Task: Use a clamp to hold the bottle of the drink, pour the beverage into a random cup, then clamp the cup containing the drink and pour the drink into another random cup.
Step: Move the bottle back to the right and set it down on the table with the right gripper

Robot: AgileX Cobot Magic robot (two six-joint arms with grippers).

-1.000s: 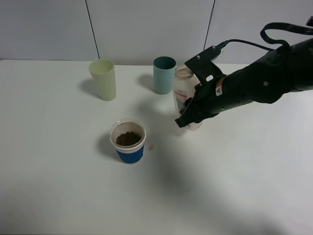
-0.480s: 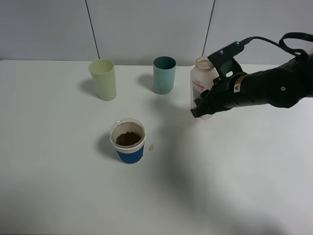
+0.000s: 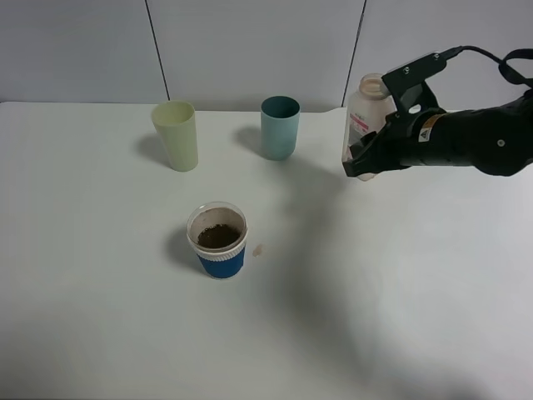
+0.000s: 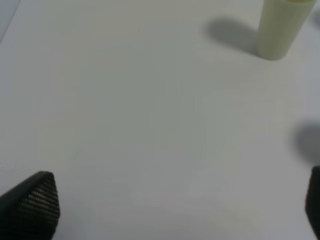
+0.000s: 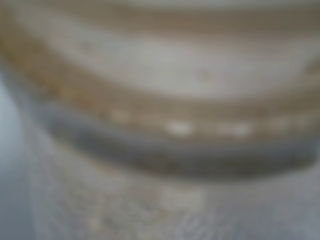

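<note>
**Exterior high view**
- Blue-banded cup [image 3: 218, 242]: upright on the tabletop [image 3: 117, 325], taken here as the landmark. Dark brown beverage [image 3: 218, 237] lies inside it, well below the rim.
- Yellow-green tumbler [image 3: 176, 135]: upright, behind the blue-banded cup and a little to its left, well apart. Its inside is not readable.
- Teal cup [image 3: 279, 127]: upright, behind the blue-banded cup and to its right, well apart.
- Bottle [image 3: 364, 112]: uncapped and near upright, far to the right of the blue-banded cup and behind it. It appears lifted off the tabletop.
- Right gripper [image 3: 363, 166]: jaws clamped on the lower body of the bottle.
- Small pale speck [image 3: 259, 248]: on the tabletop just right of the blue-banded cup.

**Left wrist view**
- Left gripper [image 4: 175, 205]: jaws wide apart over bare tabletop, with nothing between them.
- Yellow-green tumbler [image 4: 280, 30]: its lower part only. The blue-banded cup is out of frame.

**Right wrist view**
- Bottle [image 5: 160, 100]: a blurred close-up fills the frame, showing brownish bands on clear plastic. The jaws themselves are not visible.

**Progress, as a judgement**
- Done: the bottle is clamped, and the first pour into the blue-banded cup appears to be complete.
- Left: put the bottle down and clamp the blue-banded cup.
- Left: pour its beverage into another cup, likely the yellow-green tumbler.
</note>
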